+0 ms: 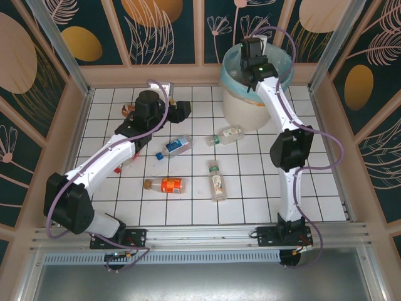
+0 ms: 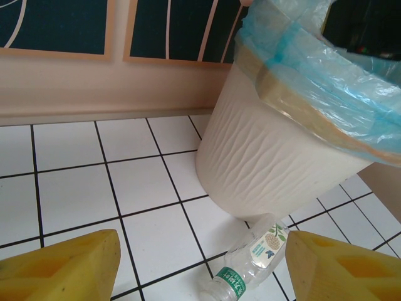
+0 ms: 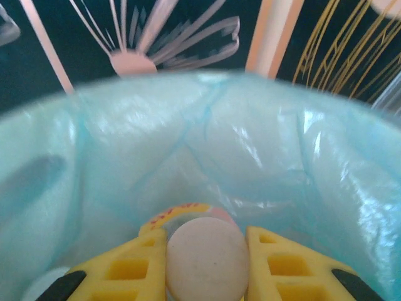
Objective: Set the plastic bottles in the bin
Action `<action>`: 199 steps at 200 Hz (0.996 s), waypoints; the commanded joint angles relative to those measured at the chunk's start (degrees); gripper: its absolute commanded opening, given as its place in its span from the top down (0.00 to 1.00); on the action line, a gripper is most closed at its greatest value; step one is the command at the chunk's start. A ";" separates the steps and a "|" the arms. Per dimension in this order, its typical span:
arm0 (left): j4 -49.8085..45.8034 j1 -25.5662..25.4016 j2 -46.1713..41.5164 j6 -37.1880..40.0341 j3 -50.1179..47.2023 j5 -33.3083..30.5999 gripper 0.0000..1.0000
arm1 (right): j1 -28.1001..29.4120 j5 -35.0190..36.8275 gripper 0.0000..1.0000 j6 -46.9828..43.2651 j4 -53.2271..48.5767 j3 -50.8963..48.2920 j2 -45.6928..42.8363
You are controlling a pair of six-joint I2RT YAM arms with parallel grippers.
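— Where was the right gripper (image 3: 207, 237)?

— Over the bin (image 1: 233, 100), which stood at the table's (image 1: 313, 188) far edge, toward its right corner. Its yellow fingers (image 3: 135, 269) were clenched on a pale-capped bottle (image 3: 207, 268), held above the light blue bag (image 3: 263, 157) lining the bin.

— And the left gripper (image 2: 202, 263)?

— Released, its fingers partly spread, high over the white tiles just left of the bin. In the left wrist view a clear crumpled bottle (image 2: 250, 260) lay on its side at the bin's foot, seen between those fingers and touching neither.

— What else lay on the table?

— A blue-labelled bottle (image 1: 175, 146) near the middle. Closer to the near edge were an orange-labelled bottle (image 1: 166, 185) and a clear green-labelled bottle (image 1: 217, 180), all on their sides and apart from one another.
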 commanded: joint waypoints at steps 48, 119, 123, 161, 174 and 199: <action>0.11 -0.40 0.30 -0.34 -0.15 -0.48 0.29 | -1.42 -2.91 0.98 1.35 -9.89 -1.24 2.95; 0.02 -0.40 0.31 -0.39 -0.16 -0.93 0.29 | -0.60 -6.55 0.55 1.78 -12.15 12.13 -0.87; 0.02 -0.40 0.30 -0.34 -0.12 -0.97 0.29 | -0.63 -6.58 0.54 1.79 -11.90 12.11 -1.29; 0.02 -0.38 0.66 -0.34 -0.15 -0.95 0.29 | -0.90 -8.32 0.63 1.67 -7.66 6.22 -4.20; 0.02 -0.40 0.75 -0.32 -0.16 -0.97 0.29 | -1.09 -8.86 0.68 1.73 -7.91 4.95 -3.28; -0.07 -0.34 0.74 -0.11 -0.16 -1.32 0.29 | -1.93 -11.12 0.72 3.37 -11.06 6.03 -0.40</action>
